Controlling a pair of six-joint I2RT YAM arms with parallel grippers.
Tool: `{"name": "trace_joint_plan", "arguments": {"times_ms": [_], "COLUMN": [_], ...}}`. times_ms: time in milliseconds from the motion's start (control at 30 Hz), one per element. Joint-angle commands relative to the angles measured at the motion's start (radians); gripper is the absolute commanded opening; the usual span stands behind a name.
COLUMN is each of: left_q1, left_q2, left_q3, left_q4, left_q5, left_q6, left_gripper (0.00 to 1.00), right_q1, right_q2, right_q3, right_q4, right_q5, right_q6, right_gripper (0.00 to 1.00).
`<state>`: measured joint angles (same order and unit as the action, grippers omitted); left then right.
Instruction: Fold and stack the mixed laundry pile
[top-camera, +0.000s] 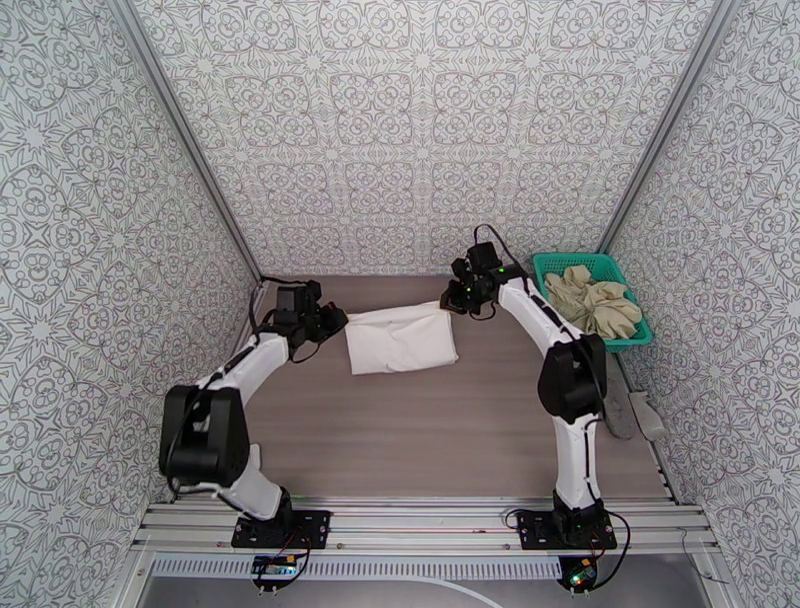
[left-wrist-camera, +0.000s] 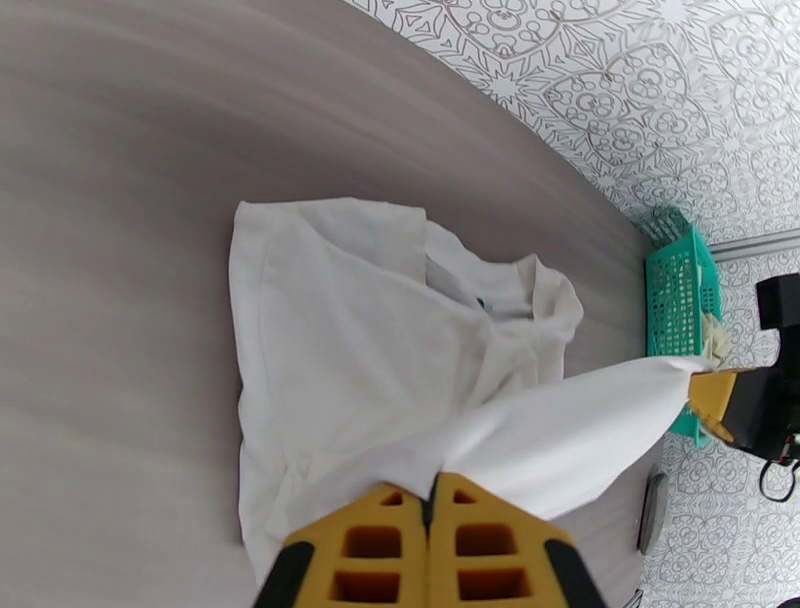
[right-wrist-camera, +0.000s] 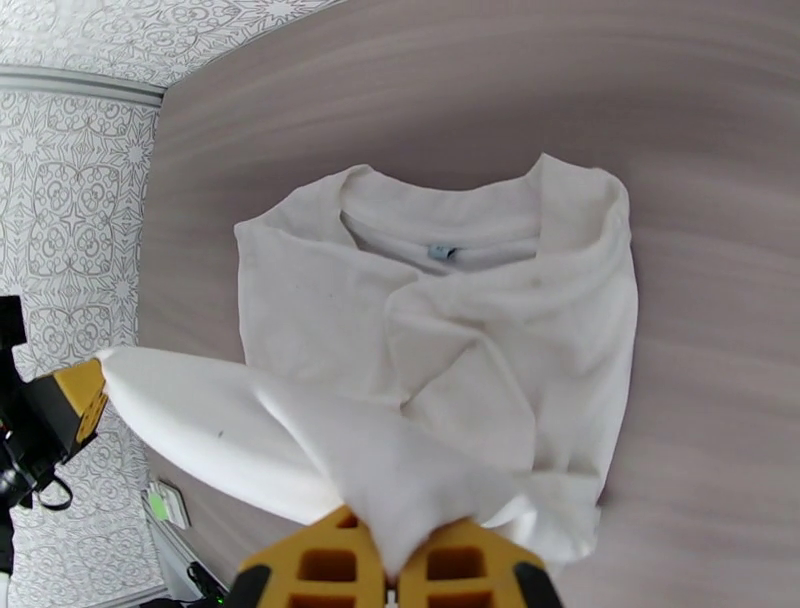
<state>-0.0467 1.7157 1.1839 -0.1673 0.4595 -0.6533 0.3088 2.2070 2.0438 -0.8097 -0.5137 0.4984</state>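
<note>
From above you cannot see either set of fingertips, because the wrist bodies and the cloth cover them; go by the wrist views for the grip. In the left wrist view the left gripper (left-wrist-camera: 432, 492) has its yellow fingers pressed together on a corner of the white T-shirt (left-wrist-camera: 340, 340). Only the finger backs show, cut off by the lower frame edge. In the right wrist view the right gripper (right-wrist-camera: 392, 560) is likewise pinched on another corner of the shirt, with cloth draped over its tips. Between the two grippers the held edge is stretched in a straight band across the rest of the shirt, hiding the part beneath it. That shirt lies rumpled and partly doubled over near the middle of the far edge of the bench (top-camera: 420, 440). Its collar and small label (right-wrist-camera: 441, 252) face up. You cannot easily separate the sleeves among the folds.

At the bench's far right corner stands a teal mesh basket (top-camera: 545, 262) with the beige garment (top-camera: 598, 300) bunched inside it; what kind of garment it is, you cannot tell. The right arm passes just beside the basket's left side. A grey thing (top-camera: 633, 412) lies along the bench's right edge, partly behind that arm's elbow and too indistinct to name.
</note>
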Motion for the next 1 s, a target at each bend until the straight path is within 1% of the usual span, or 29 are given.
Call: {"name": "trace_joint_plan", "arguments": {"times_ms": [0,167,267,300,333,367,400,433,500,567,600,633,700,767,800,867,933,967], "left_q1": [0.034,0.047,0.061,0.064,0.066,0.067,0.072,0.076,0.088,0.098,0.101,0.104,0.108,0.104,0.098,0.076,0.035,0.009], "left_q2": [0.085,0.216,0.289,0.321,0.351,0.383,0.410,0.430,0.464,0.476,0.473,0.463,0.413,0.330,0.282,0.208,0.165,0.157], "left_q3": [0.071,0.143,0.167,0.183,0.200,0.213,0.214,0.211,0.214,0.220,0.221,0.220,0.190,0.136,0.107,0.065,0.033,0.024], "left_q4": [0.080,0.169,0.255,0.278,0.291,0.318,0.361,0.412,0.481,0.527,0.539,0.543,0.545,0.511,0.482,0.421,0.374,0.349], "left_q5": [0.035,0.068,0.075,0.081,0.088,0.098,0.101,0.100,0.108,0.108,0.108,0.108,0.102,0.075,0.065,0.063,0.062,0.061], "left_q6": [-0.003,-0.035,-0.067,-0.073,-0.080,-0.090,-0.108,-0.129,-0.166,-0.184,-0.187,-0.187,-0.179,-0.147,-0.127,-0.090,-0.065,-0.054], "left_gripper": [0.00,0.00,0.00,0.04,0.12,0.26,0.32,0.33,0.37,0.46,0.48,0.48,0.48,0.43,0.40,0.39,0.39,0.38], "right_q1": [-0.042,-0.064,-0.078,-0.081,-0.084,-0.086,-0.089,-0.091,-0.097,-0.107,-0.113,-0.116,-0.118,-0.116,-0.114,-0.106,-0.085,-0.068], "right_q2": [0.074,0.184,0.241,0.260,0.275,0.292,0.305,0.321,0.342,0.349,0.339,0.317,0.236,0.129,0.078,-0.006,-0.054,-0.065], "right_q3": [0.066,0.144,0.147,0.146,0.146,0.147,0.147,0.147,0.155,0.166,0.160,0.140,0.071,-0.051,-0.119,-0.230,-0.309,-0.335], "right_q4": [0.083,0.148,0.236,0.271,0.300,0.335,0.369,0.408,0.453,0.468,0.468,0.468,0.450,0.480,0.499,0.540,0.574,0.595], "right_q5": [-0.088,-0.127,-0.159,-0.171,-0.177,-0.187,-0.199,-0.201,-0.210,-0.224,-0.228,-0.229,-0.182,-0.130,-0.106,-0.079,-0.066,-0.078], "right_q6": [0.044,0.060,0.090,0.098,0.105,0.114,0.118,0.120,0.126,0.130,0.128,0.117,0.068,0.042,0.039,0.045,0.067,0.078], "right_gripper": [0.01,0.06,0.07,0.10,0.16,0.25,0.32,0.38,0.43,0.47,0.49,0.51,0.53,0.55,0.54,0.52,0.49,0.46]}}
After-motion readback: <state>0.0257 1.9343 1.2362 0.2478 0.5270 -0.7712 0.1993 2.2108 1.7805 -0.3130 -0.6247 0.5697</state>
